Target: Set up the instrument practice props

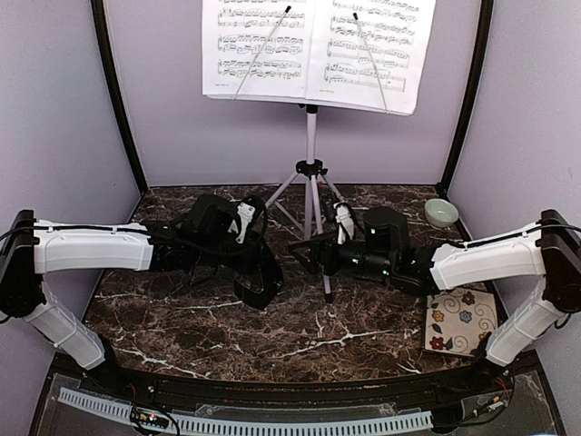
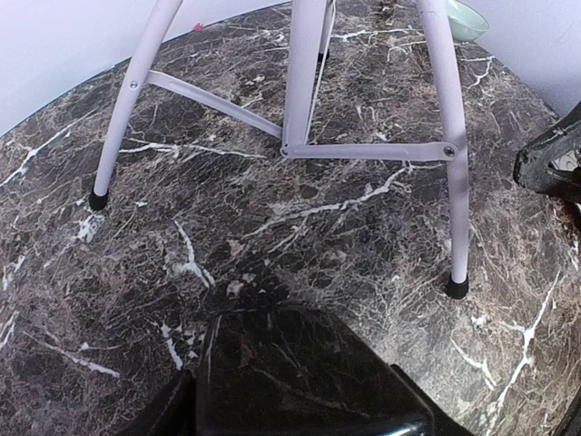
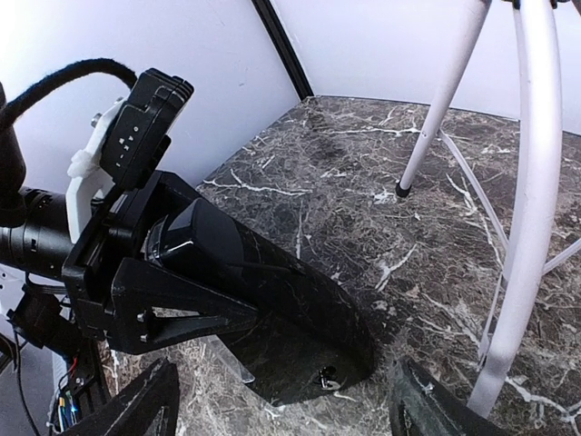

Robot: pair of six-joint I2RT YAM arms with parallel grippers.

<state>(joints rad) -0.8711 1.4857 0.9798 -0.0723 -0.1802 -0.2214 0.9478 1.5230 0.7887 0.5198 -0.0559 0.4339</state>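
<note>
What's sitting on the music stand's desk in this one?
The music stand carries a left music sheet and a right music sheet side by side, each crossed by a thin wire retainer. They hide the desk itself; the frame cuts their tops.

tripod legs [image 1: 313, 195] and metronome [image 1: 259, 283] block mid-table; the bare marble table [image 1: 300, 343] in front leaves passing room.

A high camera at the near edge looks down over the marble table [image 1: 300, 336]. Both wrist cameras sit low and close, sharing the music stand's tripod legs [image 2: 457, 182].
</note>
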